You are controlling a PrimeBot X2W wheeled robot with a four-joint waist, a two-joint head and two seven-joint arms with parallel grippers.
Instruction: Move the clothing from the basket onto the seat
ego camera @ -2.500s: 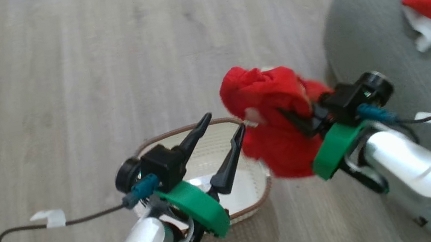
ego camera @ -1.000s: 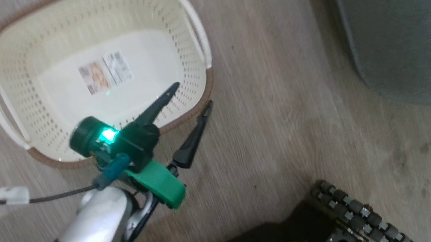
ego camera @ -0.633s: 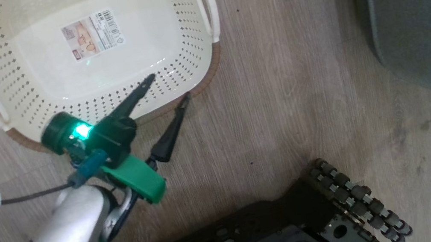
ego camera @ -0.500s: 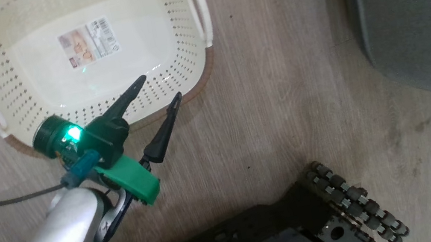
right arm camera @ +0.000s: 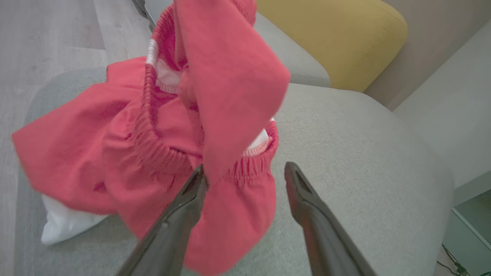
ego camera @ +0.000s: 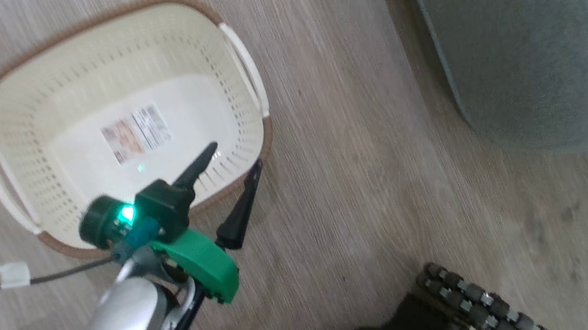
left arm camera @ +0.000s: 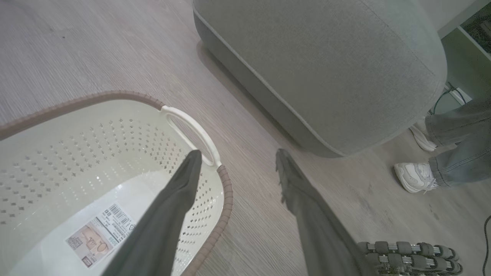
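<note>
The left hand (ego camera: pixel 236 155) was held wide open at the near rim of the basket (ego camera: pixel 181 47). One finger was over the perforated wall and the other over the wooden floor (ego camera: pixel 368 188), and nothing was gripped between them. A paper label (ego camera: pixel 136 134) was seen stuck to the basket's pale bottom. The seat (ego camera: pixel 533 32) stood to the right of the basket, parted from it by a strip of floor. In the left wrist view a person's white shoes (left arm camera: pixel 414 176) and grey trouser legs were seen past the seat's corner.

In the right wrist view the right hand (right arm camera: pixel 245 168) was found over the seat with its fingers spread apart and nothing clamped between them. The clothing (right arm camera: pixel 153 134), red with white parts, was bunched over the grey cushion just ahead of the fingers. A red flap hung by the fingertip at that view's left. As the fabric was blurred, it could not be told whether the flap touched that fingertip. A yellow cushion (right arm camera: pixel 337 34) was seen behind the seat.
</note>
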